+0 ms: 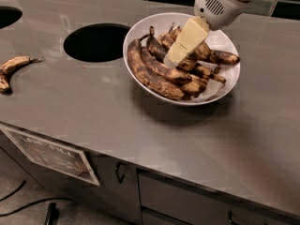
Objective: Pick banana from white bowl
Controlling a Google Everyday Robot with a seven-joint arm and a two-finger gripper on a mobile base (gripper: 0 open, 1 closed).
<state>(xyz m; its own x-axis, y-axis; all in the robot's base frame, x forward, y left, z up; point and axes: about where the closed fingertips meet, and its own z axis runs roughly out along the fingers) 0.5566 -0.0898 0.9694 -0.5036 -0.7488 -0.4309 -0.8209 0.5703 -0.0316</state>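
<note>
The white bowl (pixel 140 34) stands on the grey counter, right of a round hole. Several overripe bananas lie in it. Two long, dark ones (pixel 152 76) lie along its left and front side. A shorter mostly dark brown banana (pixel 221 56) lies at the right. My gripper (pixel 172 60), with cream-coloured fingers on a white wrist, reaches down from the upper right into the middle of the bowl. Its tips sit just above or on the bananas there and hide those beneath.
A round hole (pixel 96 42) opens in the counter left of the bowl, and part of another shows at the far left (pixel 7 15). A small lone curved banana (pixel 11 68) lies near the left edge. The counter's front edge runs above cabinet doors with a sign (pixel 49 154).
</note>
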